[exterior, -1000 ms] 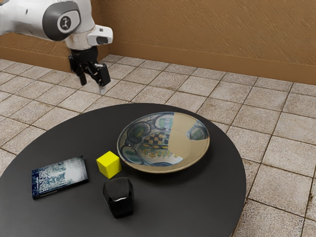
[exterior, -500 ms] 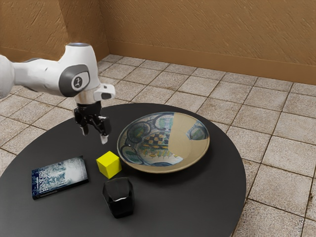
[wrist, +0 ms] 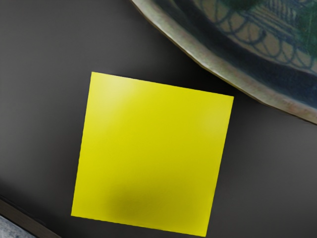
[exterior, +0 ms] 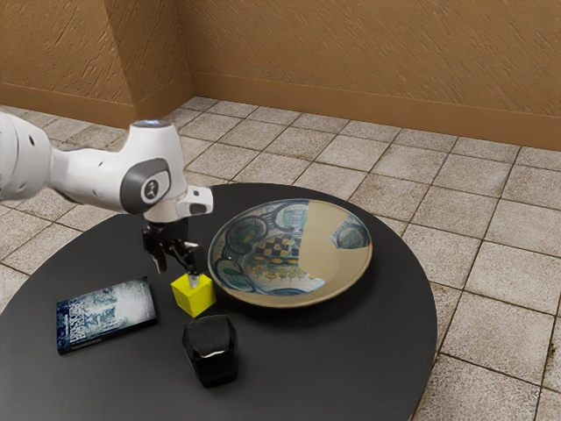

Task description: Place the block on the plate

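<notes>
Claw point(exterior: 177, 271) spread wide just above a yellow block point(exterior: 193, 298), lower left of the exterior view, beside the plate point(exterior: 331, 263)
Likely light, stiff and smooth; best pinched across two opposite flat sides, at mid-height

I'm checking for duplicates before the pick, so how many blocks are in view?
1: the yellow block, on the black table, between the book and the patterned plate.

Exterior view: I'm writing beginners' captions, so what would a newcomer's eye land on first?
The bright yellow block, on the dark table between the book and the plate, jumps out. Next come that broad painted plate, partly plain tan, and the black gripper, low over the block.
</notes>
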